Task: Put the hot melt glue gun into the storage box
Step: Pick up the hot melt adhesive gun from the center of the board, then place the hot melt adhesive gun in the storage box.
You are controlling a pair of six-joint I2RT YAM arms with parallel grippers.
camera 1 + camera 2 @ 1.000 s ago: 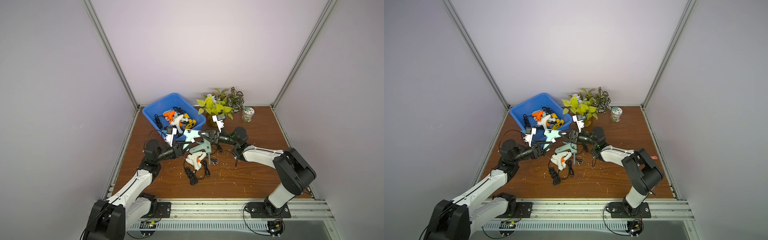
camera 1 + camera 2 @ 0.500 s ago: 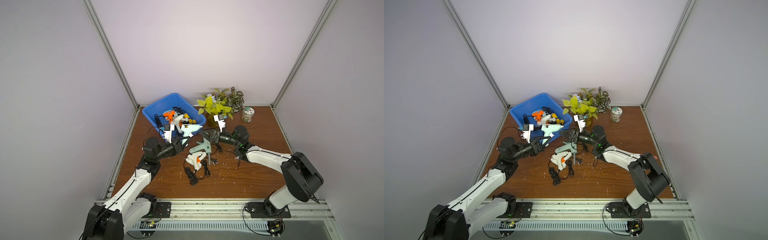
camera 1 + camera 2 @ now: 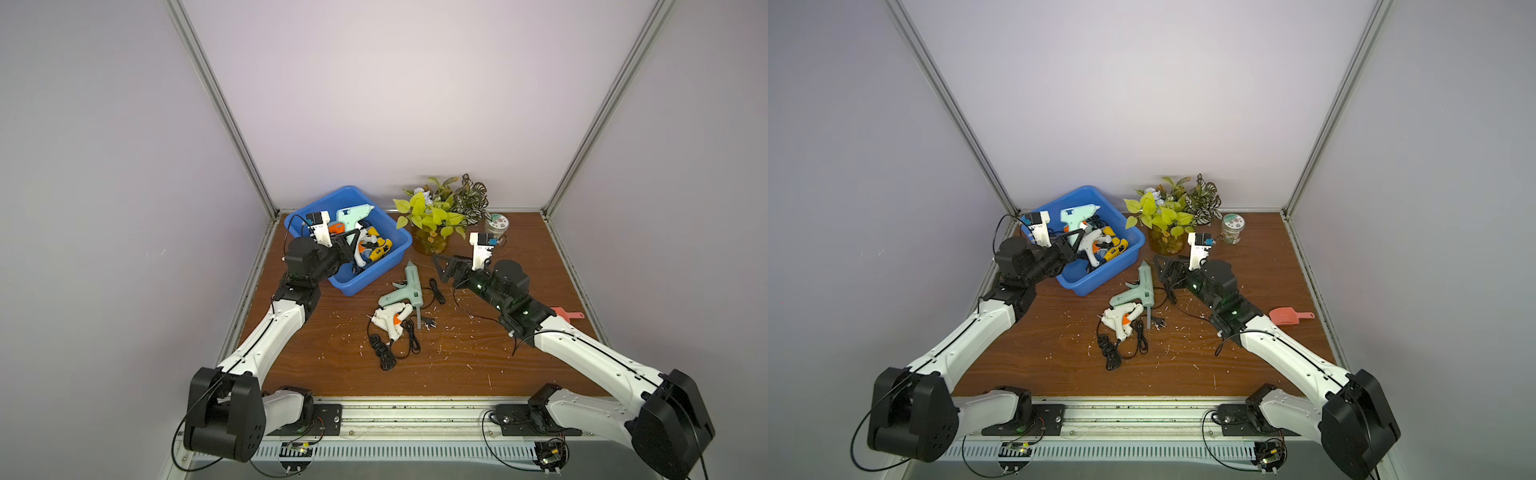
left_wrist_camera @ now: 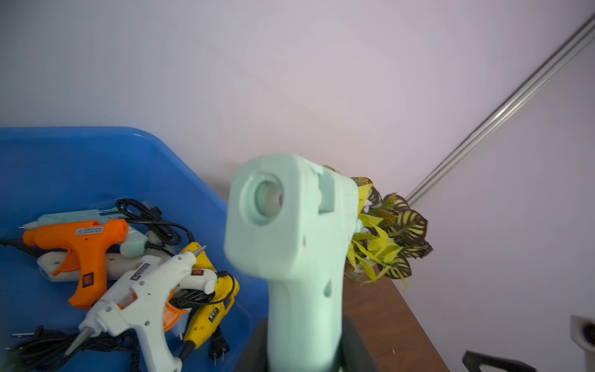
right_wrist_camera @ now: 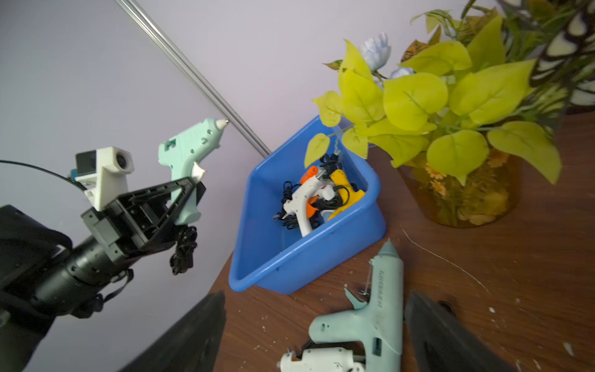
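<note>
One mint glue gun [image 5: 190, 145] clamped by its handle in the closed left gripper [image 5: 185, 193], nose pointing up and away from the wrist, bundled cord [image 5: 183, 251] dangling just under the fingers; blue storage box [image 5: 306, 257] below and ahead of that gripper, apparently with its near rim under the wrist. To finish this step well: carry forward until gun and cord both hang past the rim; lower toward the pile rather than dropping from height; tip the nose down so as to lay the gun flat; part the jaws only with the cord well inside the wall; draw back up and out without snagging any loop. Probably worth aiming for the bare blue floor nearest the gripper, away from the heap. Inside the box, ahead of the left gripper: orange glue gun [image 4: 80, 238]; white glue gun [image 4: 145, 296] lying over a yellow glue gun [image 4: 209, 309]; pale mint glue gun [image 4: 74, 214] at the far side; tangled black cords [image 4: 151, 215] among them; crowded, yet by the look of it nowhere near full. Right gripper [image 3: 446, 268] spread wide and empty, hovering well above the table [image 3: 457, 353]; just beside its fingertips a large mint glue gun [image 3: 409, 286] lying flat on the wood; further out past that, a small white glue gun [image 3: 390, 322] with an orange trigger and a loose cord; both outside the box, so likely next in line. Leafy plant [image 3: 432, 232] near the far side of the right gripper; best kept clear of.
</note>
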